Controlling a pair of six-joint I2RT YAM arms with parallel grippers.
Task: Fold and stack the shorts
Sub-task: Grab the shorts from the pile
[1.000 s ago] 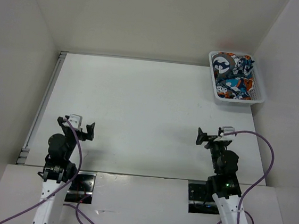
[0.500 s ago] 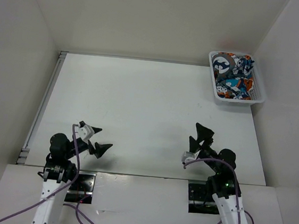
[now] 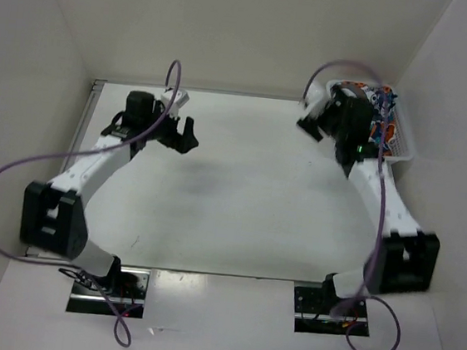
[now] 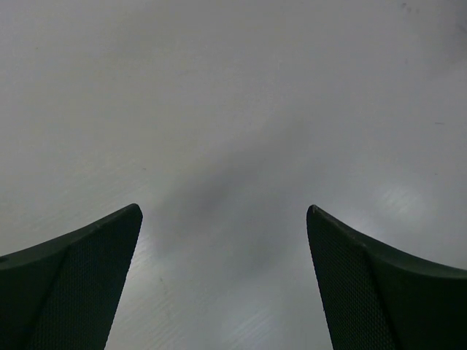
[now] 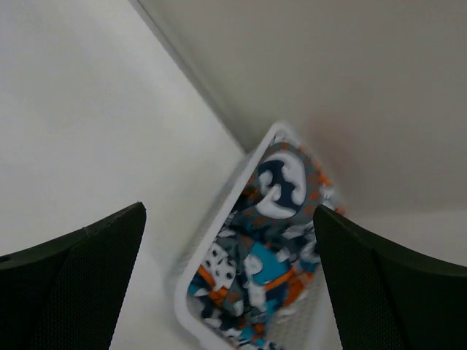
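The shorts [image 3: 383,115] lie bundled in a white basket [image 3: 404,153] at the far corner of the bench [image 3: 239,201], at about one o'clock in the overhead view. Their blue, orange, white and grey print shows past the right arm, which covers much of the pile from above. The right wrist view shows more: the shorts [image 5: 266,244] fill the basket [image 5: 219,219], crumpled and unfolded, with a grey round wave logo uppermost at the end nearest the back wall.

The right claw [image 3: 308,123] hangs at the basket's nine o'clock side, near its rim but apart from it. In its own camera the right claw [image 5: 228,208] is spread wide, with nothing between its dark textured fingers [image 5: 73,284], and the basket sits between them farther off.

The left arm reaches out to about eleven o'clock on the bench, well apart from the basket. There the left claw [image 3: 186,136] hovers above the white surface. Its wrist view shows the left claw [image 4: 223,209] spread just as wide and pinching nothing, with only bare bench [image 4: 233,87] and a soft shadow below
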